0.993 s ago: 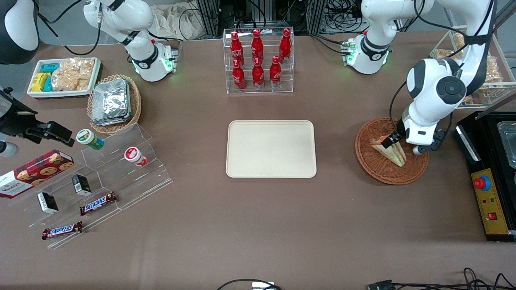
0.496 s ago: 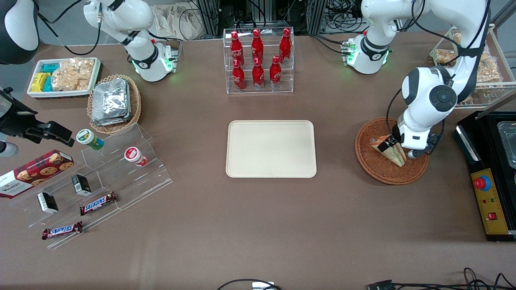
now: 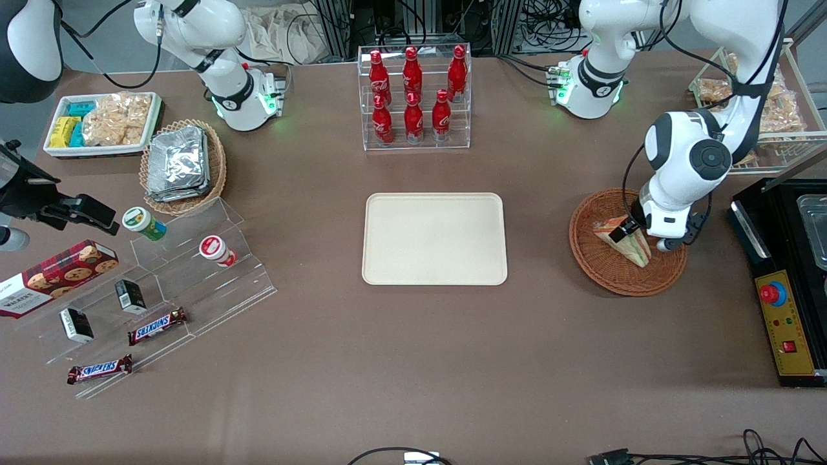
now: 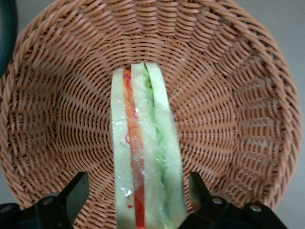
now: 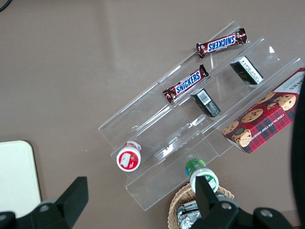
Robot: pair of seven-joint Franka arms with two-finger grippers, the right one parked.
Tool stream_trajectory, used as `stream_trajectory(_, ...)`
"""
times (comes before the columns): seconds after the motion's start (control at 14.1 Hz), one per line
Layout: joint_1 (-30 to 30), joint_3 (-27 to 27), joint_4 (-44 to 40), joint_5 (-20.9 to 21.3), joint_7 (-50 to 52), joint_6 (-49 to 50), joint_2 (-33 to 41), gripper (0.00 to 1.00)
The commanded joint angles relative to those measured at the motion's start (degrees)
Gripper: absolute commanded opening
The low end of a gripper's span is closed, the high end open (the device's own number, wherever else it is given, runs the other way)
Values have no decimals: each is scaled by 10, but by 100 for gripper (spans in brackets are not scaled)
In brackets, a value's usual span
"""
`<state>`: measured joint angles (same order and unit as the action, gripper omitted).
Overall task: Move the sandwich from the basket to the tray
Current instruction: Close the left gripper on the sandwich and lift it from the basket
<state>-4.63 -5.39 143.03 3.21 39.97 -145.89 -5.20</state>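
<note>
— Where was the sandwich at that moment?

— It lay in the reddish-brown wicker basket, toward the working arm's end of the table. In the wrist view the sandwich showed its layered edge: pale bread with an orange-red strip and a green strip under clear wrap, resting against the woven floor of the basket.

— And the gripper?

— The gripper was just above the basket's rim, right over the sandwich. Its fingers were spread, one on each side of the wedge. In the wrist view one dark finger stood a little apart from one bread face and the other finger was close to the other face; neither was clearly pressing into the wrap.

— So the sandwich was not lifted?

— No, it sat on the wicker, with the gripper straddling it.

— Where was the tray?

— The cream-beige tray lay flat at the middle of the table, well apart from the basket, toward the parked arm's end from it. A clear rack of red bottles stood farther from the front camera than the tray.

— Anything else near the basket?

— A black box with a red button sat just beside it at the table's edge.
</note>
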Motion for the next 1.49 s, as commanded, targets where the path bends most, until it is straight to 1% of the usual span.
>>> stream_trajectory(0.0,-2,-1,3,10,8,-14,-3,20)
stream_trajectory(0.07,-2,-1,3,10,10,-14,-3,0)
stream_trajectory(0.28,0,-2,-1,10,44,-12,-2,0)
stream_trajectory(0.43,3,-4,-7,11,41,-3,13,0)
stream_trajectory(0.5,4,-6,-13,12,34,18,22,0)
stream_trajectory(0.71,8,-14,-56,12,-27,111,48,0)
stream_trajectory(0.78,8,-19,-59,15,-53,126,56,0)
stream_trajectory(0.99,8,-41,-59,21,-142,132,78,0)
stream_trajectory(1.13,8,-47,-59,33,-191,141,90,0)
stream_trajectory(1.28,9,-61,-59,33,-263,157,108,0)
stream_trajectory(1.42,8,-80,-60,33,-303,170,120,0)
